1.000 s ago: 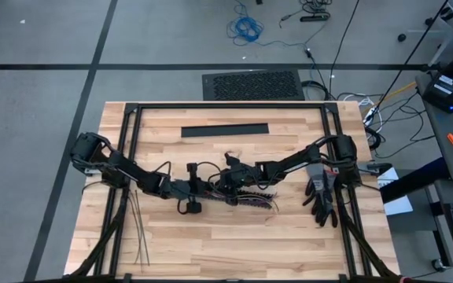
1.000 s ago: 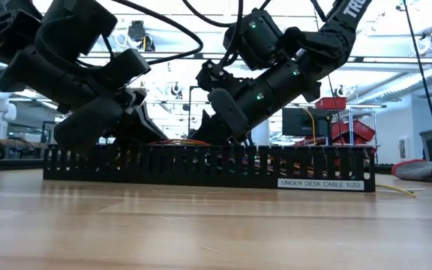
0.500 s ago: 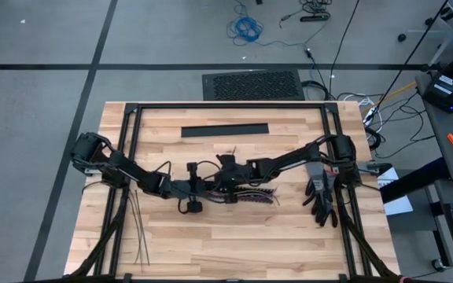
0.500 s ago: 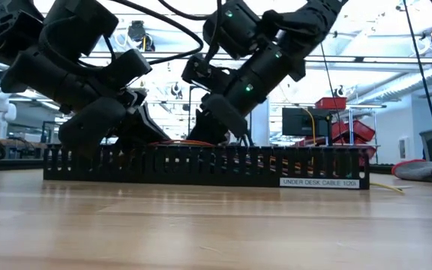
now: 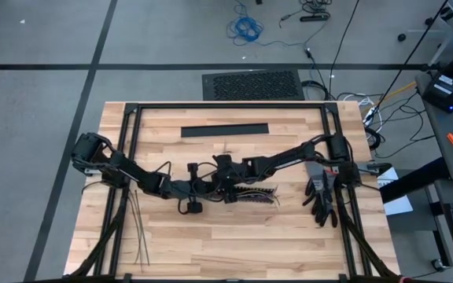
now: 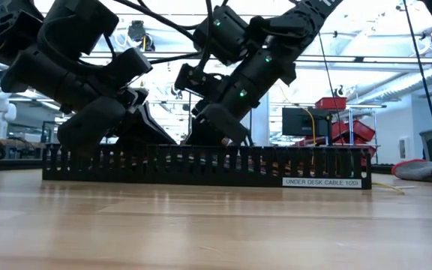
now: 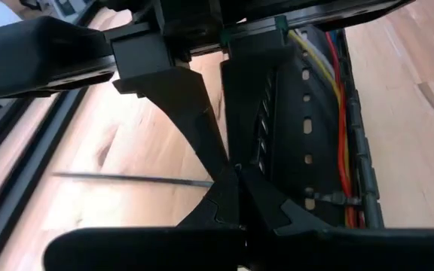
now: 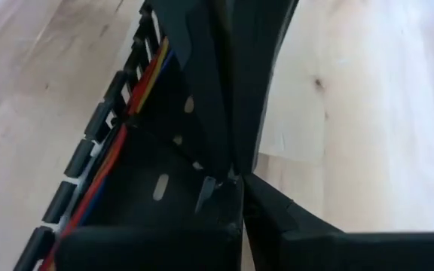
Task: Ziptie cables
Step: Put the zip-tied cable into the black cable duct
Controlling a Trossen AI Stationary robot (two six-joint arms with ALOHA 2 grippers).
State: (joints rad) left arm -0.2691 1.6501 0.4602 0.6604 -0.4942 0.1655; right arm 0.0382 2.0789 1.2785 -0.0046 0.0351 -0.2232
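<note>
The thin red, yellow and blue wires [image 8: 119,143] lie limp inside the long black slotted plastic duct [image 6: 201,166]; best pinched mid-bundle. Both the left gripper [image 7: 236,177] and right gripper [image 8: 228,177] are closed at the duct's wall, possibly nipping a ziptie.

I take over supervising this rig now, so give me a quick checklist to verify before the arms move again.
1. Left gripper shut, tips at the black duct: ok.
2. Right gripper shut over the duct: ok.
3. Cables lying inside the duct: ok.
4. A ziptie held by either gripper: cannot tell; a thin dark strip shows near the left fingertips.
5. Spare zipties on the table's left front, apart from the arms: ok.
6. Cables already tied: cannot tell.
</note>
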